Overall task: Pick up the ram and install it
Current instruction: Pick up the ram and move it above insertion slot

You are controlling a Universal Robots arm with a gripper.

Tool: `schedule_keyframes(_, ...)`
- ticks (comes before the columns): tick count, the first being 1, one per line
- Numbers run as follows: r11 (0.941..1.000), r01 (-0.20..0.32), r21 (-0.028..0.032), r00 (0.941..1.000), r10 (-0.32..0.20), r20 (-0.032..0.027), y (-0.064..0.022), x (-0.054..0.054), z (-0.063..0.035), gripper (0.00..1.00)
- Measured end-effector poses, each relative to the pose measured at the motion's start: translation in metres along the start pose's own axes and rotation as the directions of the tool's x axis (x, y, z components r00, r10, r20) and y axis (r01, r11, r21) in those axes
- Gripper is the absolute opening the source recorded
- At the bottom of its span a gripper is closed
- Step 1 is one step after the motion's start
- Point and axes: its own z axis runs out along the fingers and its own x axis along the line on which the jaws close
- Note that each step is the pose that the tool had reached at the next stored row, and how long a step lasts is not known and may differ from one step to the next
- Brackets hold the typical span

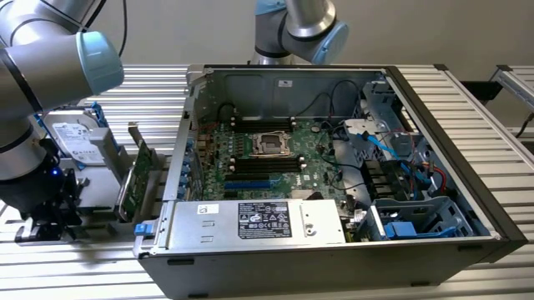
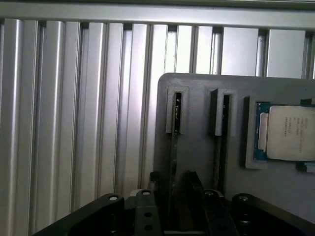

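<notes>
in the wrist view i see the gripper (image 2: 173, 186) low over a grey holder (image 2: 197, 132) that lies on the ribbed metal surface (image 2: 74, 123). its two fingers stand apart, one at each side of a slot in the holder, and they do not clamp anything. the ram (image 2: 174, 147) stands on its edge in this slot, so i see it only as a thin dark strip that runs down between the fingers. i cannot tell if the fingers touch it. just beside it there is a second slot (image 2: 222, 123) with another thin strip inside, and further along the holder a processor (image 2: 290, 130) lies flat in a square recess. in the exterior view the arm (image 1: 34, 94) reaches down at the exterior view's left, near a hard drive (image 1: 75, 137) and a green expansion card (image 1: 137, 181) that stands upright. the open computer case (image 1: 317, 272) is in the middle, apart from the arm, with the motherboard (image 1: 321, 159) and its black memory slots (image 1: 265, 165) facing up.
</notes>
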Motion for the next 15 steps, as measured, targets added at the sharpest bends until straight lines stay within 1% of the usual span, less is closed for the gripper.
schedule_keyframes(3, 0.9998, -0.019, -0.0012, 0.9998, 0.019, 0.0008, 0.0001, 0.0, -0.0025, 0.36)
schedule_keyframes(6, 0.9997, -0.026, -0.0012, 0.9997, 0.026, 0.0013, 0.0001, 0.0, -0.0039, 0.36)
schedule_keyframes(9, 0.9996, -0.027, -0.0018, 0.9996, 0.027, 0.001, 0.0005, 0.001, -0.0109, 0.36)
schedule_keyframes(15, 0.9996, -0.027, -0.0017, 0.9996, 0.027, 0.001, 0.0005, 0.001, -0.0107, 0.36)
